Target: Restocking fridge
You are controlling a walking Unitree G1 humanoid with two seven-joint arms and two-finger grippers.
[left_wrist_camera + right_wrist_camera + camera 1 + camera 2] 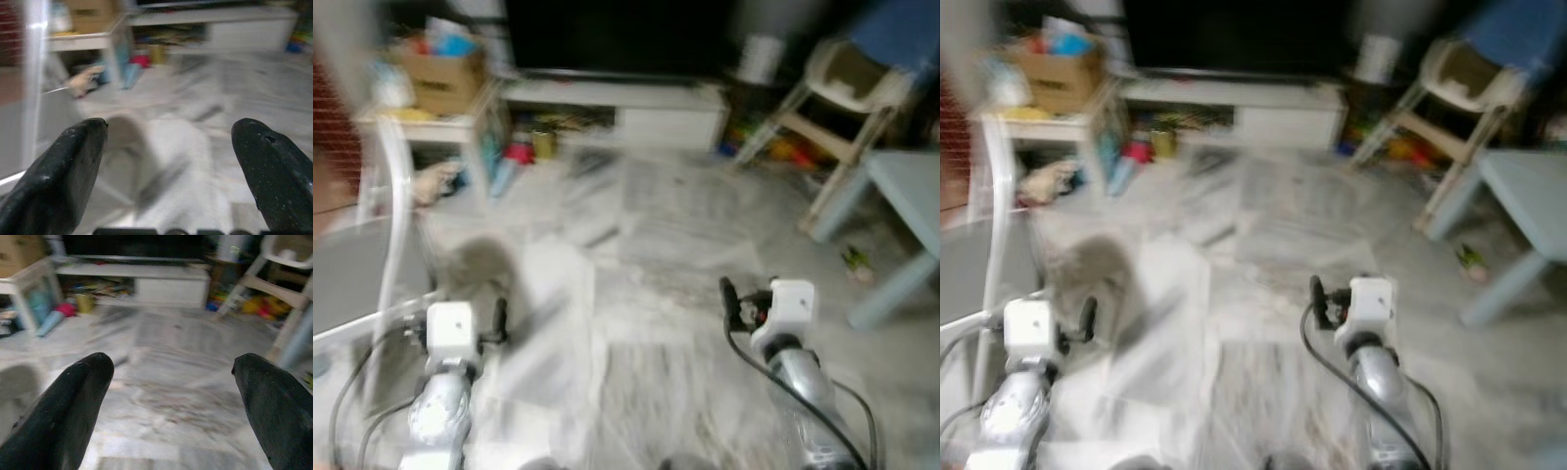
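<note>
Here I see my left gripper [168, 142] and right gripper [171, 377] both spread wide, empty, above marble floor [656, 235].

- No legible text, label, brand, number or sign anywhere; all views blurred.
- Dark smudges on the cardboard box [443, 76], upper left of the frame: possibly print, unreadable.
</note>
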